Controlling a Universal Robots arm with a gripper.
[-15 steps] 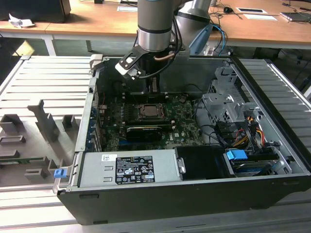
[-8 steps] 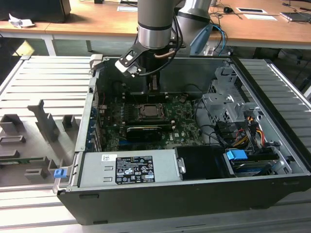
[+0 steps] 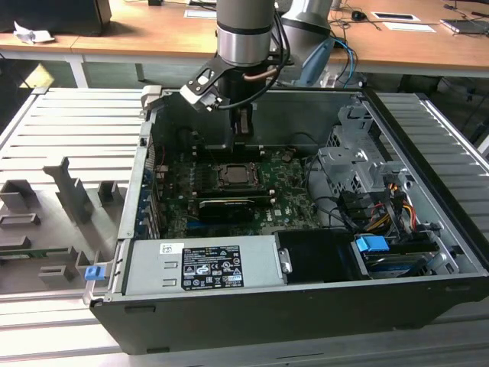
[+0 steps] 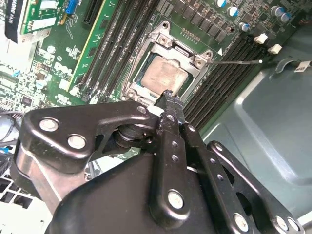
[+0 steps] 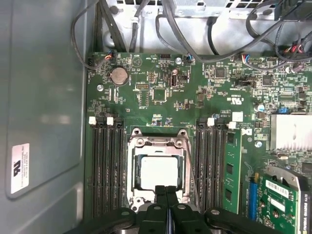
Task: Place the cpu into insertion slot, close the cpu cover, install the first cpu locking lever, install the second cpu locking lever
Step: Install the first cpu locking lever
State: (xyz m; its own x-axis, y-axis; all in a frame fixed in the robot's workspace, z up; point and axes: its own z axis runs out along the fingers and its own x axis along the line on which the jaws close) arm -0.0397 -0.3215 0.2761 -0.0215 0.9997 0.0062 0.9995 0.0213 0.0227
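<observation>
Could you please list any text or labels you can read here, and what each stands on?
Nothing is legible enough to quote.
Label on the power supply: print too small.
Sticker on the case wall: too small.
White lettering on the motherboard: too small.
Stickers on the green card: too small.

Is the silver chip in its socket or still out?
In: the cpu lies flat within the cpu cover frame on the motherboard; the shut gripper is empty.
</observation>
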